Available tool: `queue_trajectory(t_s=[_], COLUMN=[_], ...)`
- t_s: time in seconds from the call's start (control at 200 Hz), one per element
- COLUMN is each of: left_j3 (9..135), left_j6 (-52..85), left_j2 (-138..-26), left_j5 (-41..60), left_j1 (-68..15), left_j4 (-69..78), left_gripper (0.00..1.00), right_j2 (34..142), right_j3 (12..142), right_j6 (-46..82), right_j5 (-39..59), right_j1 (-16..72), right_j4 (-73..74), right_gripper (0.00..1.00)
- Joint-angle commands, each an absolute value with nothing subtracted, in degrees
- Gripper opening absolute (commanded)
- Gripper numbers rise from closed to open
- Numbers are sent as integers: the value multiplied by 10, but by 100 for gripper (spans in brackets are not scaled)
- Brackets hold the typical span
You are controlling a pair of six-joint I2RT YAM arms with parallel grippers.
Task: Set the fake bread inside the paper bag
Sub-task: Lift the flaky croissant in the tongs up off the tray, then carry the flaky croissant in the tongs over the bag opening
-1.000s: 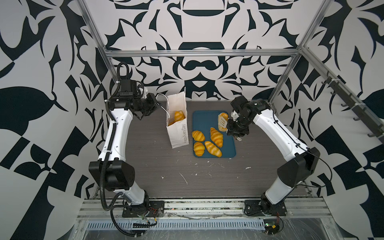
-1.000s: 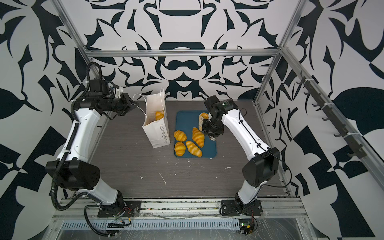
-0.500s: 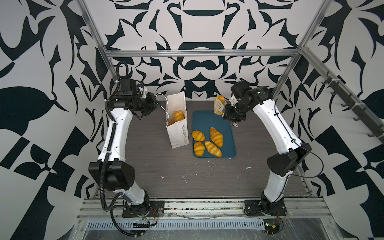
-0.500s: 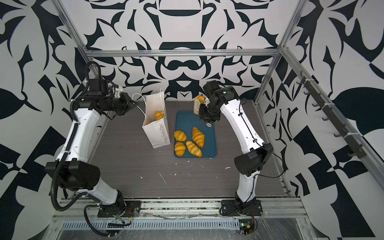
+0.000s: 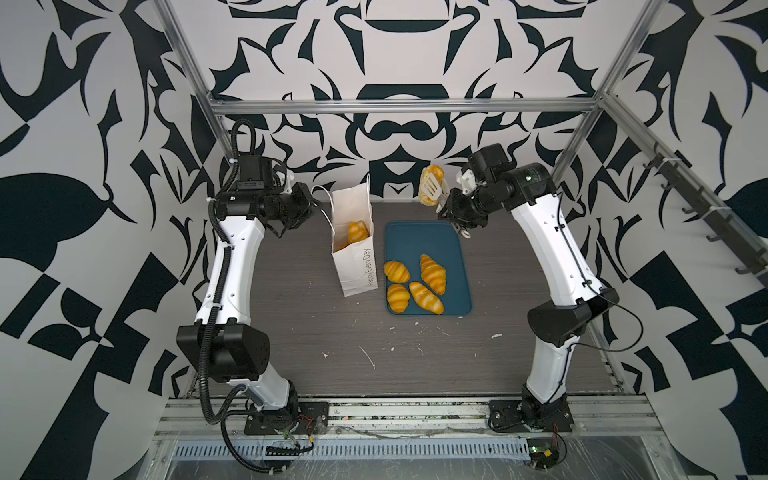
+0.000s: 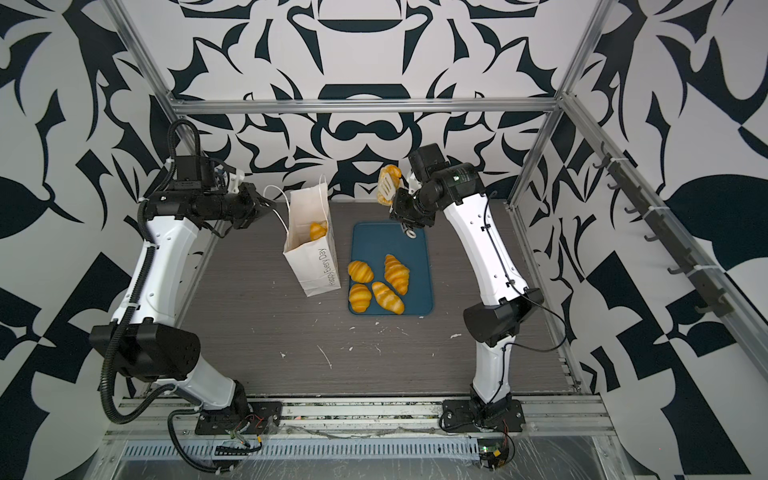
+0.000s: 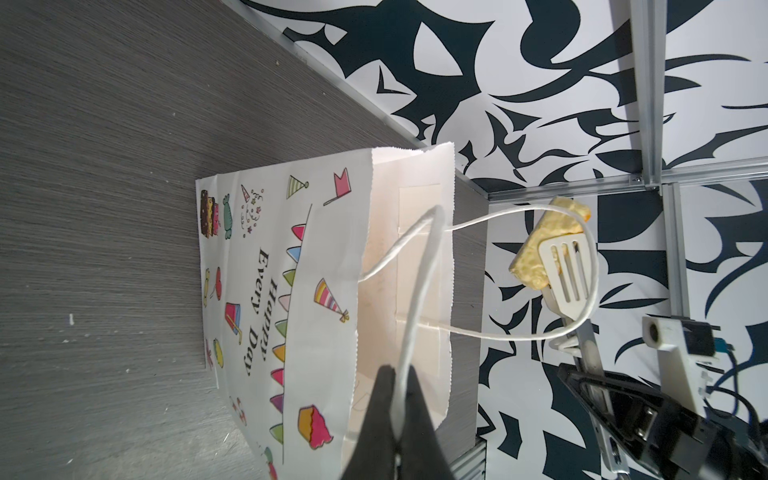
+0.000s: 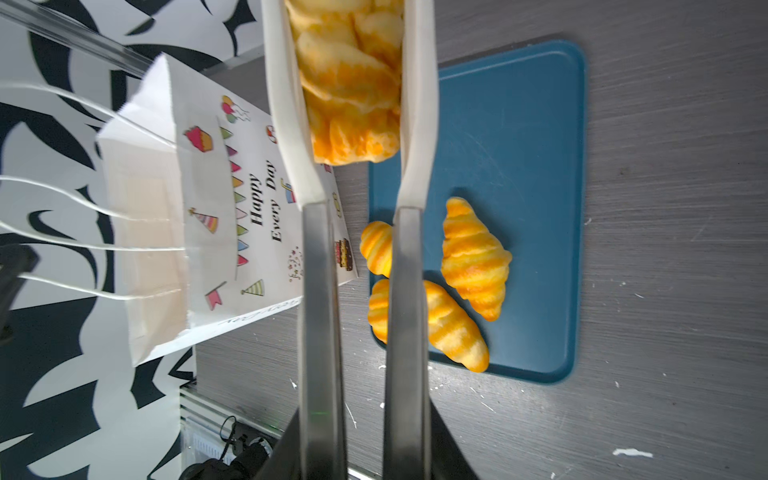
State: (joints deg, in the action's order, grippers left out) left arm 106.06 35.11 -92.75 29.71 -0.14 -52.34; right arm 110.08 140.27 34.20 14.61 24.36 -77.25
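Both top views show the carry step: the right gripper (image 5: 451,208), clenched on metal tongs with white slotted tips (image 5: 434,189), holds the long plaited golden loaf (image 5: 431,171) raised near the far end of the flat blue tray (image 5: 457,249), beside the tall white paper bag (image 5: 357,266). The left gripper (image 7: 398,399) pinches one thin white cord handle (image 7: 420,282), holding the mouth open. Next, I'd guess, the loaf swings over the mouth and goes in end-first. One pastry (image 5: 357,232) lies inside; four croissants (image 5: 432,274) wait on the tray. The loose second handle (image 7: 597,270) and narrow mouth could snag.
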Motion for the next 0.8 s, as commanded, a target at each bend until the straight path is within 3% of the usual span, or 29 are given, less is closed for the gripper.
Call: queue_trajectory(t_s=[0.0, 0.795], left_j3=[1077, 1085], left_j6=[348, 351], left_j2=[-921, -924], left_j5=[295, 293], left_j1=[-4, -8], left_j4=[-541, -546], left_gripper=[0, 0], right_j2=[1085, 983], right_j3=[1438, 1314], right_j6=[355, 369], right_j5=[183, 332], right_j1=[243, 274], right_j4=[-706, -417], right_gripper=[34, 35])
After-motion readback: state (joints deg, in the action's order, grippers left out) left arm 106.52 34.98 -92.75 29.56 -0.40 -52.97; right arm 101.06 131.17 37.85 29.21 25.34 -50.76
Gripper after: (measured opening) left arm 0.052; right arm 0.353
